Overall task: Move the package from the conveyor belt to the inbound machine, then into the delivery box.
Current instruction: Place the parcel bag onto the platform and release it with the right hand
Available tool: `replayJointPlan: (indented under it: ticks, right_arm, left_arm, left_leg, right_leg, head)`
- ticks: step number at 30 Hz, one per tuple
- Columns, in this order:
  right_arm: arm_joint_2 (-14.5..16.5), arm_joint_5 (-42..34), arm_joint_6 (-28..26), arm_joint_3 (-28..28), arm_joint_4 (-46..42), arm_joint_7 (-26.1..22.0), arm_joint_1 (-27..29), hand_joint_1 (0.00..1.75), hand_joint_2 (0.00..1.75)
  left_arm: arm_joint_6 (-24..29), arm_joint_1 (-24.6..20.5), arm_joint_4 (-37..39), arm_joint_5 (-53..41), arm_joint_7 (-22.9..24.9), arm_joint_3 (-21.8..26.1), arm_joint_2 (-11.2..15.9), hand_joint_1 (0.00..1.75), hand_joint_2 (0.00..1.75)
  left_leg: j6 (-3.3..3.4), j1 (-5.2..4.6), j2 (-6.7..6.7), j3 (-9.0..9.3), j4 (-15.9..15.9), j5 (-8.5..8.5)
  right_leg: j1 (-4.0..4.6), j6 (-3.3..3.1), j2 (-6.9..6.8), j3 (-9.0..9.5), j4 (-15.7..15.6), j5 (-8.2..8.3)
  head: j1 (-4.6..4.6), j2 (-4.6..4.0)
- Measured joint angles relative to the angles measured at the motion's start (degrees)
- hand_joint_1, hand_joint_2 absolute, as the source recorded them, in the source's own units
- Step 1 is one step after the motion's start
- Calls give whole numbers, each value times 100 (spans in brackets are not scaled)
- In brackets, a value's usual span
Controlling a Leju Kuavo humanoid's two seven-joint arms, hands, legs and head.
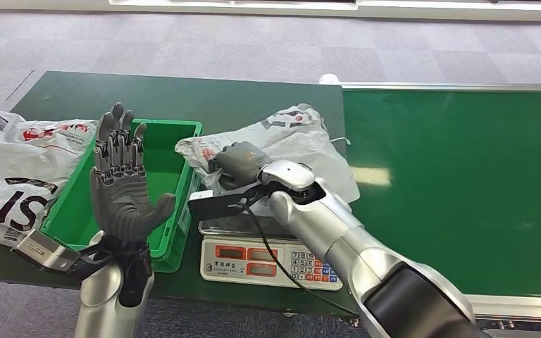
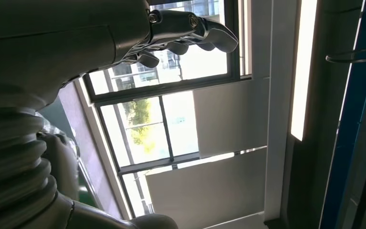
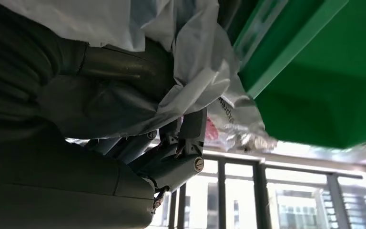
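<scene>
**A:** What's the room like from your station?

**B:** Grey carpet tiles at twelve o'clock in my head view, and a dark green table (image 1: 183, 95) under the arms. The green conveyor belt (image 1: 458, 183) takes up everything from one to four o'clock.

**A:** And the package?

**B:** The white plastic package (image 1: 282, 144) sits near the centre, on the weighing scale (image 1: 271, 264), whose keypad and red displays I see at six o'clock. Its crumpled left end touches the rim of the green bin (image 1: 190, 130), which lies at nine o'clock of the scale.

**A:** Is the right hand on it?

**B:** Yes. My right hand (image 1: 239, 163) grips that left end; in the right wrist view the film (image 3: 190, 71) is bunched around the fingers (image 3: 186, 143), with the bin's wall just beside.

**A:** The left one?

**B:** My left hand (image 1: 121, 186) is raised upright at eight o'clock in front of the bin, palm out, fingers spread wide, holding nothing. Other printed mail bags (image 1: 14, 169) lie on the table at nine o'clock.
</scene>
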Motion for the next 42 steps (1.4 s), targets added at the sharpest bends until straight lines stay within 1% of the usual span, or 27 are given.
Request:
replayJointPlan:
  ticks: [4, 10, 11, 14, 15, 17, 18, 19, 20, 22, 24, 25, 26, 27, 29, 30, 32, 34, 37, 42]
  right_arm:
    - [264, -176, 69, 241, 184, 9, 64, 175, 175]
    - [407, -423, 126, 478, 326, -32, 64, 175, 175]
    - [417, -501, 151, 536, 334, -36, 66, 144, 175]
    - [427, -768, 214, 735, 339, -28, 93, 14, 175]
    - [428, -866, 210, 801, 339, 0, 110, 0, 131]
    - [429, -1046, 83, 913, 341, 153, 133, 0, 44]
    - [427, -1118, -99, 947, 345, 263, 127, 0, 0]
    - [420, -1171, -392, 961, 342, 376, 101, 0, 0]
    - [402, -1203, -801, 954, 312, 484, 59, 0, 0]
    - [306, -1218, -1846, 822, 60, 678, -56, 0, 0]
    - [165, -1233, -2715, 495, -465, 748, -144, 0, 0]
    - [100, -1250, -2965, 284, -794, 734, -161, 0, 0]
    - [37, -1261, -3056, 68, -1163, 726, -151, 0, 0]
    - [-30, -1245, -3013, -153, -1572, 734, -122, 0, 0]
    - [-134, -1134, -2729, -534, -2300, 769, -34, 0, 0]
    - [-167, -1069, -2632, -687, -2587, 758, 18, 0, 0]
    - [-192, -986, -2617, -895, -2981, 693, 122, 0, 0]
    - [-205, -1100, -2809, -1039, -3275, 520, 225, 0, 0]
    - [-256, -1624, -3197, -1303, -3949, 257, 412, 0, 0]
    - [-414, -1994, -3321, -1674, -5288, 129, 776, 0, 0]
  left_arm:
    - [45, 9, -1, 32, -4, -47, 34, 0, 175]
    - [69, 17, -3, 51, -5, -52, 69, 0, 175]
    - [88, 20, -3, 48, -5, -52, 74, 0, 175]
    - [162, 42, -15, 18, -5, -52, 88, 0, 175]
    - [196, 52, -21, -5, -6, -52, 94, 0, 175]
    - [288, 79, -40, -60, -7, -52, 106, 0, 175]
    - [342, 98, -55, -87, -7, -52, 114, 0, 175]
    - [391, 124, -80, -107, -8, -51, 124, 0, 175]
    - [434, 158, -116, -123, -8, -50, 136, 0, 175]
    - [505, 253, -223, -159, -11, -47, 159, 0, 175]
    - [543, 363, -340, -190, -14, -44, 179, 0, 175]
    - [550, 410, -389, -201, -14, -42, 187, 0, 175]
    - [550, 450, -432, -211, -14, -39, 194, 0, 175]
    - [550, 482, -469, -223, -14, -37, 200, 0, 175]
    - [550, 526, -525, -245, -14, -33, 208, 0, 175]
    - [550, 538, -545, -251, -14, -32, 211, 0, 175]
    - [550, 544, -570, -258, -14, -31, 214, 0, 175]
    - [550, 545, -579, -278, -14, -31, 214, 0, 175]
    - [534, 562, -589, -314, -13, -30, 214, 0, 175]
    - [454, 591, -615, -408, 35, -17, 211, 0, 175]
  left_leg:
    - [-2, -1, -2, -1, 1, -3]
    - [-1, -4, -3, 0, 1, -3]
    - [-2, -4, -3, 0, 1, -2]
    - [-2, -3, -3, 0, 1, -2]
    - [-3, -3, -3, 0, 1, -2]
    - [-3, -2, -3, 0, 1, -2]
    - [-3, -2, -3, 0, 1, -2]
    - [-3, -2, -3, 0, 1, -2]
    - [-3, -3, -2, -1, 1, -1]
    - [-3, -3, -3, -1, 2, -1]
    - [-2, -4, -5, -2, 2, -1]
    - [-2, -4, -6, -2, 3, -1]
    - [-2, -6, -7, -2, 3, -2]
    - [-1, -8, -9, -2, 3, -2]
    - [0, -11, -14, -3, 3, -4]
    - [0, -11, -15, -3, 3, -4]
    - [0, -10, -14, -2, 3, -4]
    - [0, -9, -13, -1, 3, -4]
    - [-1, -8, -17, -1, 3, -3]
    - [2, -11, -15, -1, 3, -6]
  right_leg:
    - [-5, 1, 0, -1, -1, -1]
    - [-7, 1, 0, 0, -1, 1]
    - [-7, 1, 0, 0, -1, 1]
    - [-6, 0, 0, 0, -1, 2]
    - [-6, 0, 0, 0, -1, 2]
    - [-5, -1, 0, 0, -1, 2]
    - [-4, -1, 0, -1, -1, 2]
    - [-4, -1, 0, -2, -1, 2]
    - [-4, -1, 0, -3, -1, 2]
    - [-5, -1, -1, -4, -1, 2]
    - [-7, 0, -2, -3, -1, 2]
    - [-9, 0, -2, -3, -1, 3]
    - [-10, 0, -2, -2, -1, 3]
    - [-11, 1, -4, -2, -1, 2]
    - [-12, 1, -9, -1, -2, 1]
    - [-12, 2, -10, -1, -2, 1]
    - [-12, 2, -10, -2, -2, 1]
    - [-11, 2, -9, -4, -2, 1]
    - [-10, 2, -14, -3, -2, 1]
    - [-13, 2, -13, -2, -2, 1]
  head:
    - [0, 0]
    - [0, 0]
    - [0, 0]
    - [0, 0]
    - [0, 0]
    - [0, 0]
    - [0, 0]
    - [0, 0]
    - [0, 0]
    - [0, 0]
    - [0, 0]
    - [0, 0]
    - [0, 0]
    - [0, 0]
    - [0, 0]
    - [0, 0]
    - [0, 0]
    - [0, 0]
    - [0, 0]
    - [0, 0]
